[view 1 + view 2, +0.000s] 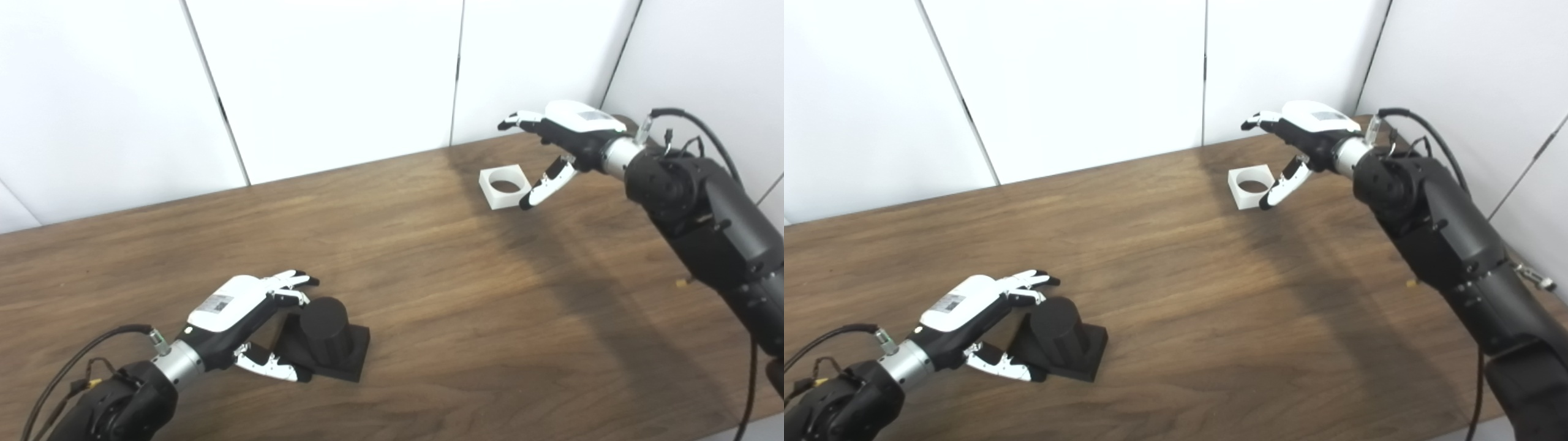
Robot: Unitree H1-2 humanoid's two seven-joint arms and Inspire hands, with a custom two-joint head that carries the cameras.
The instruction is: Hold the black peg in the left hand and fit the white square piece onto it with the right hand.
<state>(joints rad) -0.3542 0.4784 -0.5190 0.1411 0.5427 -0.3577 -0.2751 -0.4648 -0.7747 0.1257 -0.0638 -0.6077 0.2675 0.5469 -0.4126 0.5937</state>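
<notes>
The black peg, a round post on a square base, stands on the wooden table at the front left. My left hand is open right beside it, with the fingers above the post's far side and the thumb low against the base's near edge. At the back right lies the white square piece with a round hole. My right hand hovers open just right of it, thumb tip close to its right edge and fingers spread above and behind it.
White wall panels close off the back of the table, and another panel stands on the right. The table's front edge runs along the bottom right. Cables trail from both forearms.
</notes>
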